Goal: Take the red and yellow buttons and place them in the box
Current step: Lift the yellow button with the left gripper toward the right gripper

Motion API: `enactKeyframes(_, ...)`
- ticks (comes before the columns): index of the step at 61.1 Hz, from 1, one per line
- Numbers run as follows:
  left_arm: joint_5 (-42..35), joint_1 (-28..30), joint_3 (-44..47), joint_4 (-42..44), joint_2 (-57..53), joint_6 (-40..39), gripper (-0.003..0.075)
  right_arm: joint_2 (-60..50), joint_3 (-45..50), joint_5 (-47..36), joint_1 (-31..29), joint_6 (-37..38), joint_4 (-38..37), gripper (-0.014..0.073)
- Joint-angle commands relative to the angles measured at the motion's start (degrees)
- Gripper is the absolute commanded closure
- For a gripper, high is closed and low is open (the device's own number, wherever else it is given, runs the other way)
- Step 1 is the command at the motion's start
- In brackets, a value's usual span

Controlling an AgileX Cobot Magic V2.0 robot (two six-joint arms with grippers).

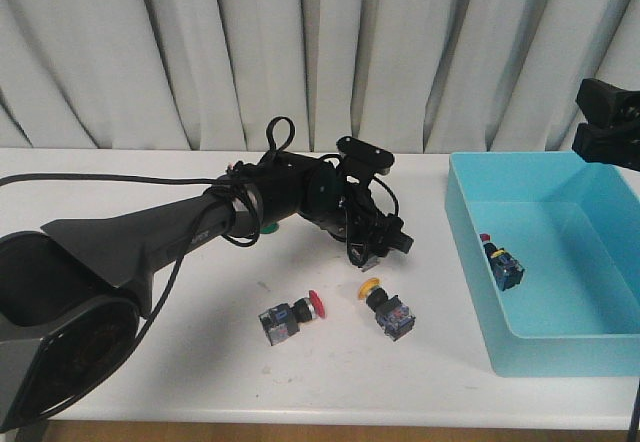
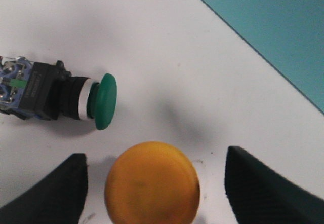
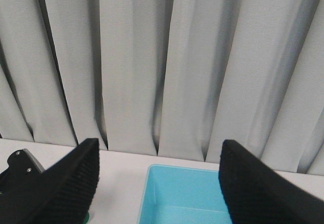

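Table [image 1: 150,162]: white; box [image 1: 470,262]: light blue, holding one button [image 1: 500,262] with a red cap and a black and blue body. On the table, red button [image 1: 292,315] has a red cap on a black-grey body, yellow button [image 1: 385,307] a yellow cap on a black body with blue; green button [image 2: 55,95] shows a green cap, silver collar, black body. Left gripper [image 2: 152,183] fingers are black with fine ribbing, and the curtain [image 3: 162,57] is pale grey.

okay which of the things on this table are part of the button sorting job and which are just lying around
Part of the job:
yellow button
red button on the table
red button already inside
box

Just lying about:
green button
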Motion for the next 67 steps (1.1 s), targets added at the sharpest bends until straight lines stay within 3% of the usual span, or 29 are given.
enactKeyframes(1,-3.0,0.1,-1.7,-0.8,-3.9,-1.8,0.0267,-1.0,-1.7,0.0,0.2,0.0,0.1,0.0095)
enactKeyframes(19,-3.1,0.1,-2.3,-0.8,-4.5,-2.8,0.0580,-1.0,-1.4,0.4,0.2,0.0,-0.1,0.0095)
enactKeyframes(29,1.0,0.1,-6.6,-0.8,-6.6,-2.8,0.0730,0.1,-1.0,1.0,0.2,-1.0,-0.6,0.0095)
enactKeyframes(50,15.0,0.1,-13.9,-0.9,-15.4,-2.9,0.0728,5.9,-1.0,9.4,1.0,-5.0,-0.5,0.0095)
enactKeyframes(67,19.9,0.1,-13.7,-1.2,-22.1,-3.5,0.0728,9.7,-1.0,10.0,11.3,-18.0,-0.5,0.0095)
